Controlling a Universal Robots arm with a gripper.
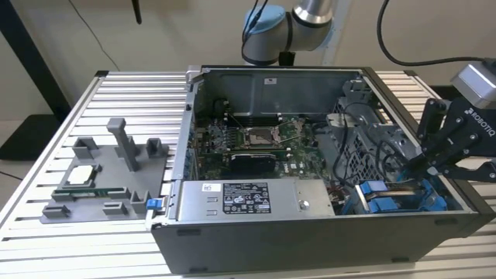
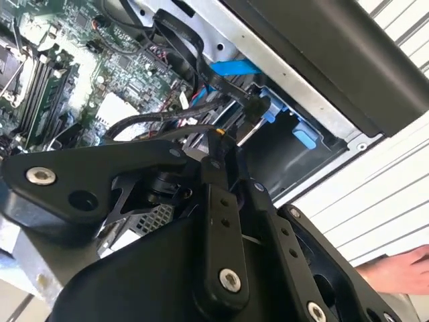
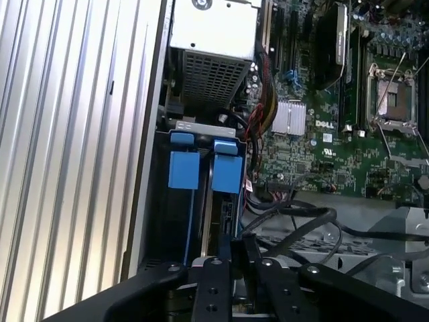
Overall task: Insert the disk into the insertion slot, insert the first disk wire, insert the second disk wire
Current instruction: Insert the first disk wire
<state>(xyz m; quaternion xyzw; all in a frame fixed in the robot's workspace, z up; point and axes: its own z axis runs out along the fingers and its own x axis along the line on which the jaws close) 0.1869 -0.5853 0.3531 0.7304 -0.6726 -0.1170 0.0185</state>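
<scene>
Ribbed aluminium counter carried an open grey computer case; beige wall behind, robot arm cut off at the top edge of the exterior view. Grey fixture block sat on the counter at centre left, just beside the case. Inside the case: green motherboard mid-frame, silver power-supply box below it.

Black gripper hung over the lower right corner of the case, above the insertion slot. The disk stood on edge inside that slot, blue carrier end showing; a second blue tab sat just beside it. Most of the drive body was hidden in the dark bay.

Jaws were drawn narrow, tips close together in both wrist views. Black cables looped right at the tips; couldn't tell whether one was pinched, or where their plugs ended, since the gripper body blocked that area. A person's hand was cut off at a corner of the second wrist view, resting on the counter outside the case.
</scene>
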